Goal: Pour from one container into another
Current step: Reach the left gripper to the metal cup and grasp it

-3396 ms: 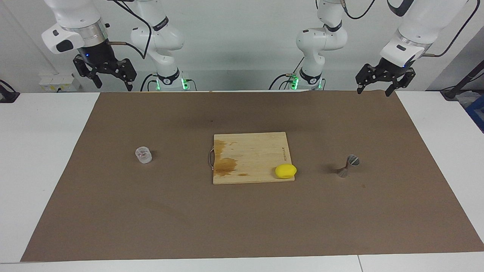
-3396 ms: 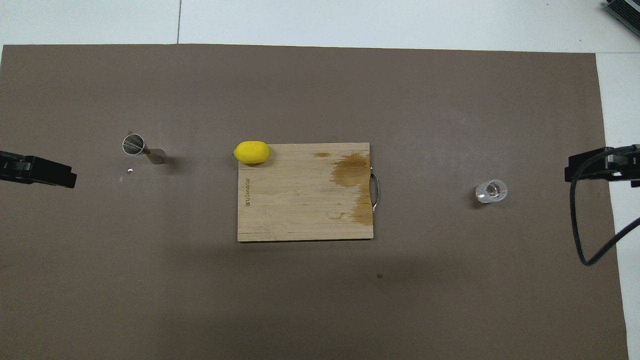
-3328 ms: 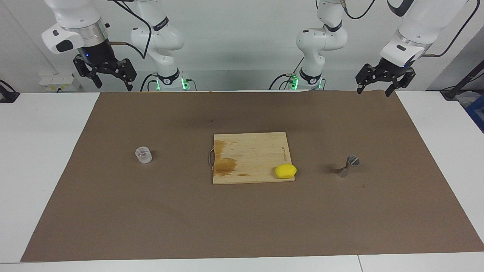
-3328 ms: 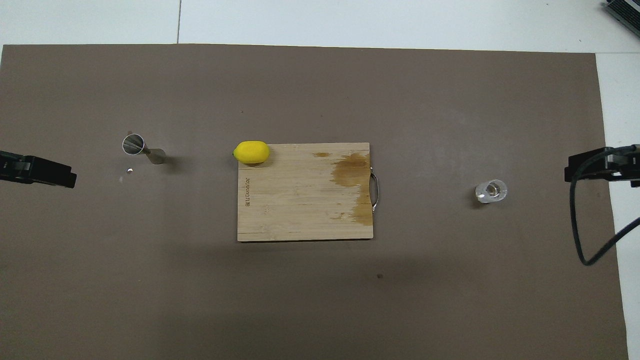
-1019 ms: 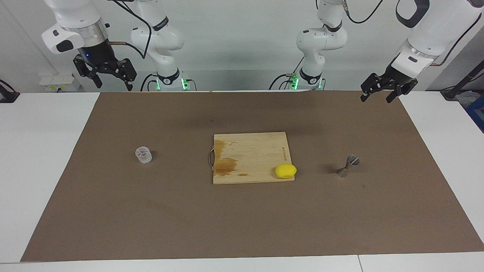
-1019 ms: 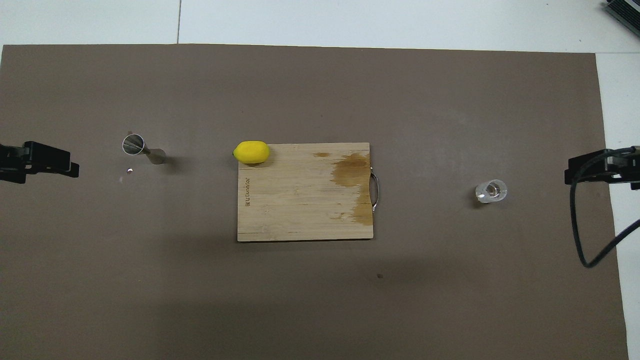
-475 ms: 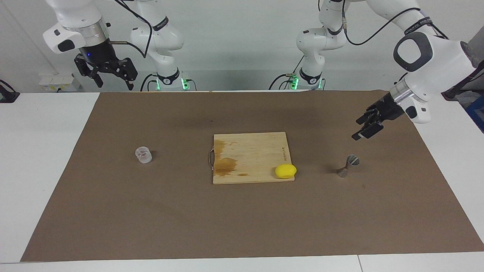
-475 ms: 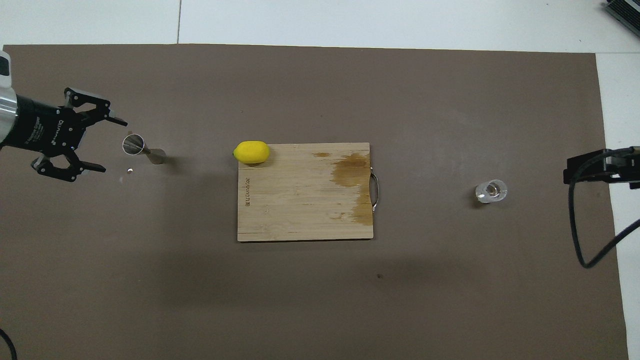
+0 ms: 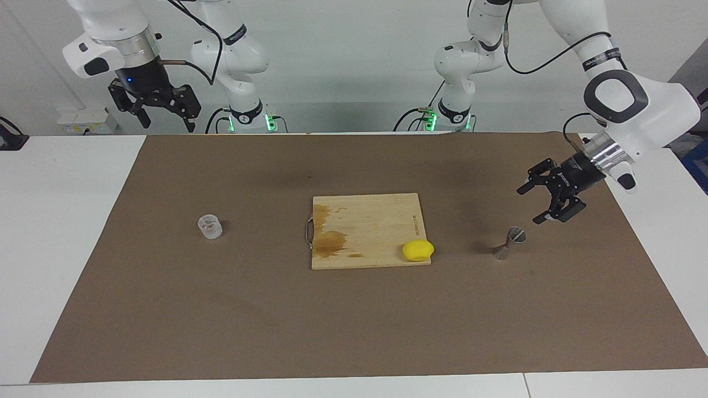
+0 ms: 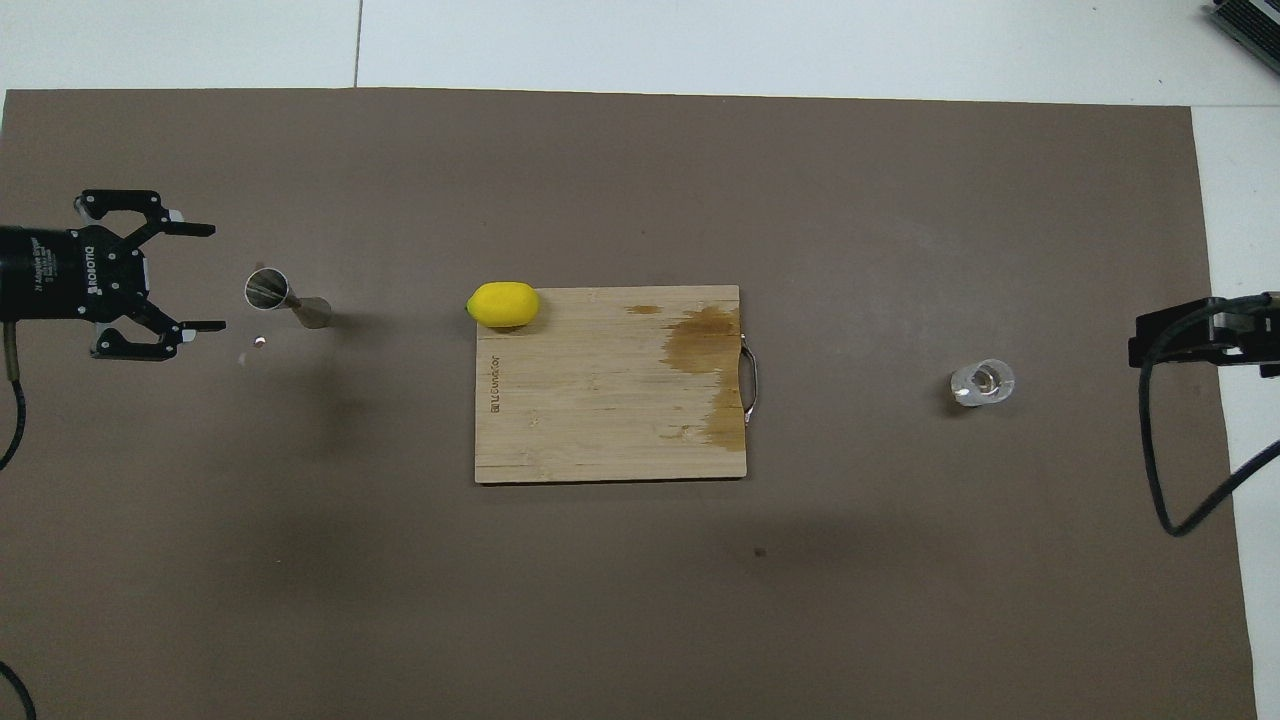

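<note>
The left gripper (image 9: pixel 528 204), fingers spread wide and grasping nothing, hangs just beside the metal jigger (image 9: pixel 508 243), apart from it. The jigger stands upright near the surface's left-arm end. The clear cup (image 9: pixel 210 226) stands upright toward the right-arm end; the right gripper (image 9: pixel 166 117), released, waits high above that corner.

"ROBOTIQ" on the left tool (image 10: pixel 205 277); an unreadable mark on the cutting board (image 10: pixel 610 400).

Facing cam: high, across the desk (image 9: pixel 72 221), looks at both robots, whole mat in frame.
Overhead cam: high above robots' end, looks fwd & steeply down; far off.
Shared: brown mat (image 9: pixel 221 309), board (image 9: pixel 376 221), lemon (image 10: pixel 503 304); views half a turn apart.
</note>
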Controlling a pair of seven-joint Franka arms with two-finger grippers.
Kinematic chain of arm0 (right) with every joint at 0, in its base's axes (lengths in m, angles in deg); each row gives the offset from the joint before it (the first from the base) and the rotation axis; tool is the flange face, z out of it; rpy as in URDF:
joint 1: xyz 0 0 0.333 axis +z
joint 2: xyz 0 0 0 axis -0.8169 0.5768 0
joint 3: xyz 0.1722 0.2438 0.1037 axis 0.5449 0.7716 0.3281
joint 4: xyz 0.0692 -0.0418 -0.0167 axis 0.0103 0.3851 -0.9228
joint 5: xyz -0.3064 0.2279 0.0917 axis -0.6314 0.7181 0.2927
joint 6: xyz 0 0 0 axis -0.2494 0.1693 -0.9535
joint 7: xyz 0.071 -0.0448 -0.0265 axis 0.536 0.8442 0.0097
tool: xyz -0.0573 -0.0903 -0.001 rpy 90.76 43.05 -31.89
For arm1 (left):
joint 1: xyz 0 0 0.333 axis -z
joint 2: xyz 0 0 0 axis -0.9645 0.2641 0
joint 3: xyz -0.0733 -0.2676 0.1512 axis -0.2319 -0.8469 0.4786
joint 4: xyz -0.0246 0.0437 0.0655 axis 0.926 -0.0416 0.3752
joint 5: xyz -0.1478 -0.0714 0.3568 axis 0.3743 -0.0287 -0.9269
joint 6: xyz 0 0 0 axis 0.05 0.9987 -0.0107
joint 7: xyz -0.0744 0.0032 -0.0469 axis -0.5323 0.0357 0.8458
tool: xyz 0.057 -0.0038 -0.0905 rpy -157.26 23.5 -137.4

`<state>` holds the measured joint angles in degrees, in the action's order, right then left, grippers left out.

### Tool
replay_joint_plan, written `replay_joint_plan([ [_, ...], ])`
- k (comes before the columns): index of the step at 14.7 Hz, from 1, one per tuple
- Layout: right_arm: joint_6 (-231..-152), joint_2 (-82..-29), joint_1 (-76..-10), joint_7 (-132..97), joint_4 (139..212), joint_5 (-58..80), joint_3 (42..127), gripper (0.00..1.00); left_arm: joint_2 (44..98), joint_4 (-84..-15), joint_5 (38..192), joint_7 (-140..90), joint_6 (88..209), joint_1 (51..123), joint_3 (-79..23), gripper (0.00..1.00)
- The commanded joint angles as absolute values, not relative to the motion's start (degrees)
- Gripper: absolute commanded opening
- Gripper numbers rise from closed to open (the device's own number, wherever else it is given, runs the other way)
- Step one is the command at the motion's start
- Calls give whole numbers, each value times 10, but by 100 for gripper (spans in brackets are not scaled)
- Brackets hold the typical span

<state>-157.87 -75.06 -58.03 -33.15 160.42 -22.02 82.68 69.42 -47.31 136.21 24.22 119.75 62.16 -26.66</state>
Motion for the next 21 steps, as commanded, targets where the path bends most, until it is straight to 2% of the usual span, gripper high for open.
replay_joint_plan([
  [1, -1574, -752, -569, -322, 1598, -220, 821, 97, 685, -531, 1441, 251, 1216, 583, -273, 100],
  [3, -1574, -749, -543, -327, 1597, -212, 785, 96, 692, -556, 1497, 250, 1216, 569, -273, 100],
  [6, -1574, -744, -529, -327, 1595, -208, 770, 96, 731, -568, 1559, 249, 1216, 550, -275, 100],
  [11, -1567, -737, -521, -327, 1586, -196, 751, 96, 735, -612, 1620, 141, 1220, 552, -277, 100],
  [21, -1588, -718, -524, -328, 1590, -207, 752, 96, 768, -612, 1691, 84, 1282, 573, -296, 100],
])
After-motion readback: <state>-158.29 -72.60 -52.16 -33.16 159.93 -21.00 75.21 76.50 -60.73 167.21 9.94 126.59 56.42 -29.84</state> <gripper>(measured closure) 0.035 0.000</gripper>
